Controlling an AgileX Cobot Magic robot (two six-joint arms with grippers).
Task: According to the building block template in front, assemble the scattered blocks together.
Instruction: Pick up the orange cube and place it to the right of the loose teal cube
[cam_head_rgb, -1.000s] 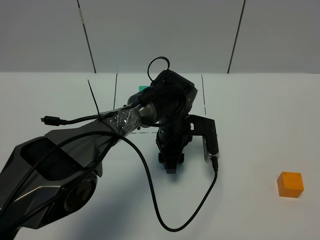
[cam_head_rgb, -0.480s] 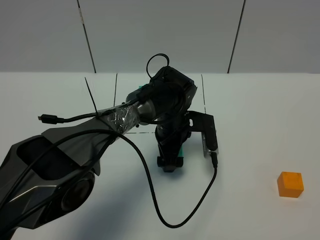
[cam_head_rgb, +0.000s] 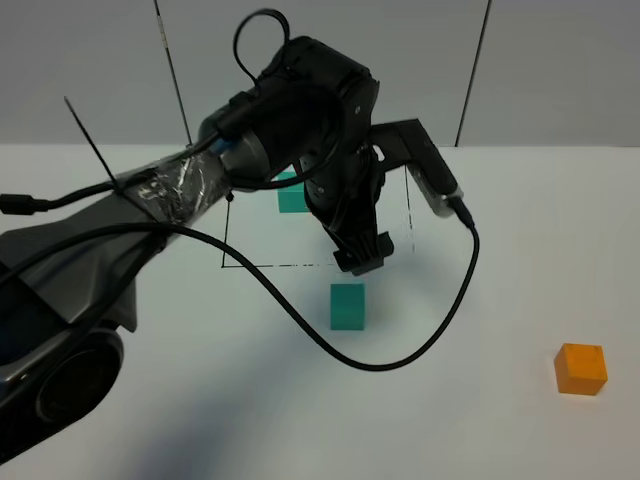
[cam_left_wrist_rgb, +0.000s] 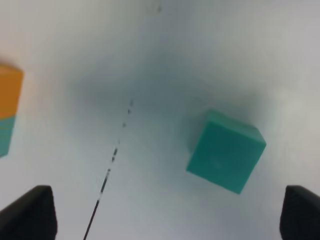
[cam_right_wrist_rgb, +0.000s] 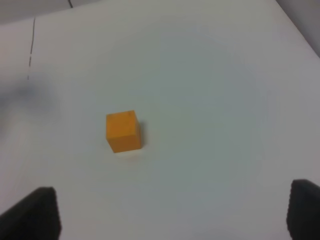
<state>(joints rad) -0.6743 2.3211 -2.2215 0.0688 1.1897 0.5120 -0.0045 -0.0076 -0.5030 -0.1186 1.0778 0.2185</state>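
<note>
The loose teal-green cube (cam_head_rgb: 347, 306) stands alone on the white table, just in front of a dashed outline. My left gripper (cam_head_rgb: 362, 255) hangs above and slightly behind it, open and empty. In the left wrist view the cube (cam_left_wrist_rgb: 226, 151) lies apart from the fingertips (cam_left_wrist_rgb: 27, 215), with the gripper (cam_left_wrist_rgb: 165, 222) wide open. The loose orange cube (cam_head_rgb: 581, 368) sits at the front right. In the right wrist view it (cam_right_wrist_rgb: 123, 131) lies ahead of my open, empty right gripper (cam_right_wrist_rgb: 170, 212). The template (cam_head_rgb: 292, 198) shows only its teal part behind the arm. The left wrist view shows both colours (cam_left_wrist_rgb: 7, 107).
A dashed rectangle (cam_head_rgb: 410, 215) is marked on the table around the template; its line also shows in the left wrist view (cam_left_wrist_rgb: 112, 155). A black cable (cam_head_rgb: 400, 360) loops from the left arm down over the table. A grey panelled wall (cam_head_rgb: 560, 70) stands behind.
My left gripper has let go of the teal cube and risen up and back from the table. The cube now stands free where the gripper was low. The orange cube has not moved.
</note>
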